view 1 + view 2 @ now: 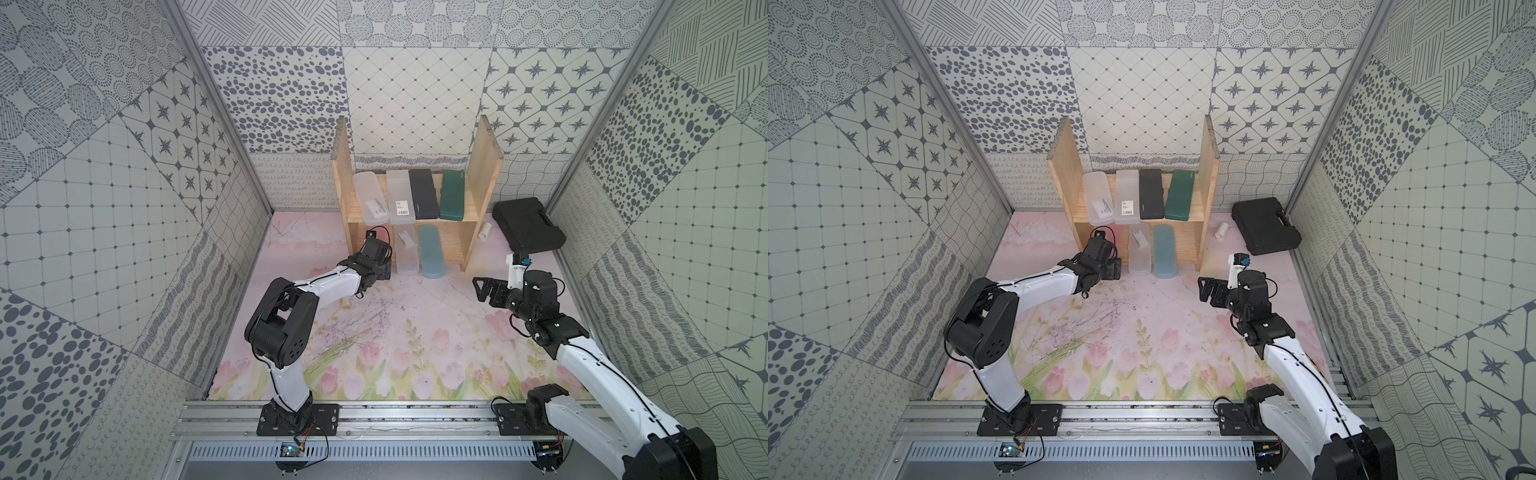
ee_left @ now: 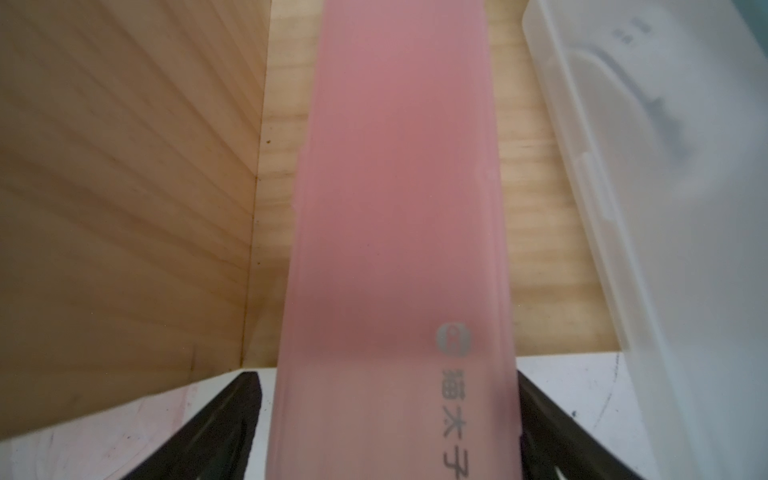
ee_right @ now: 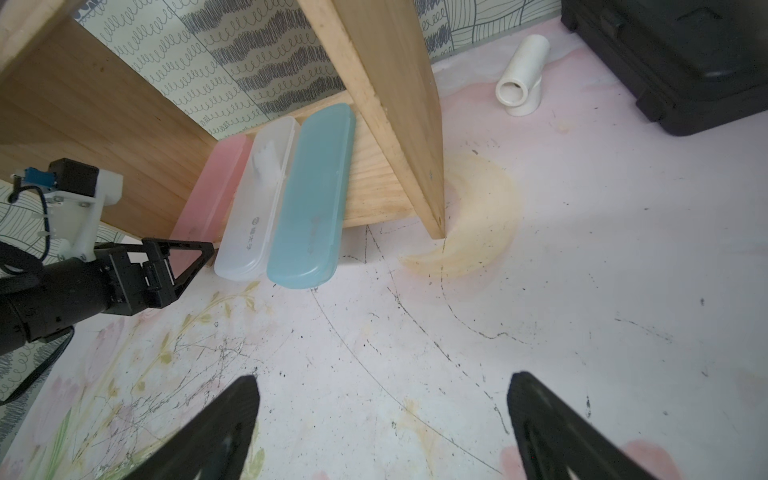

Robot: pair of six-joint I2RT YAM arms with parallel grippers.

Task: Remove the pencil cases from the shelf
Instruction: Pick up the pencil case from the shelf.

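- Shelf (image 1: 482,187) sits upper centre in both top views. Its top tier holds four pencil cases, left to right: rounded frosted case (image 1: 370,199), square frosted case (image 1: 400,197), black case (image 1: 423,193), dark green case (image 1: 452,195). Both frosted ones carry a white label.
- Bottom tier holds three side by side, near ends poking out over the table (image 1: 395,324): pink case (image 2: 395,208), lower frosted case (image 1: 406,253) with something white inside, light blue case (image 1: 431,251).
- Every lid I can see is closed.
- Left end effector (image 2: 384,374) is at the pink case's near end, by the shelf's lower left corner.
- Its fingers (image 2: 224,424) straddle the case, one along each long side. One looks pressed to the edge, while a sliver of table shows beside the other. It's not clamped yet.
- Right end effector (image 3: 382,376) has its jaws spread wide with nothing between, over bare table. It's right of centre in the top views, apart from every case.
- Black toolbox (image 1: 528,226) is closed, right of the shelf, with a white pipe fitting (image 1: 485,230) between them.
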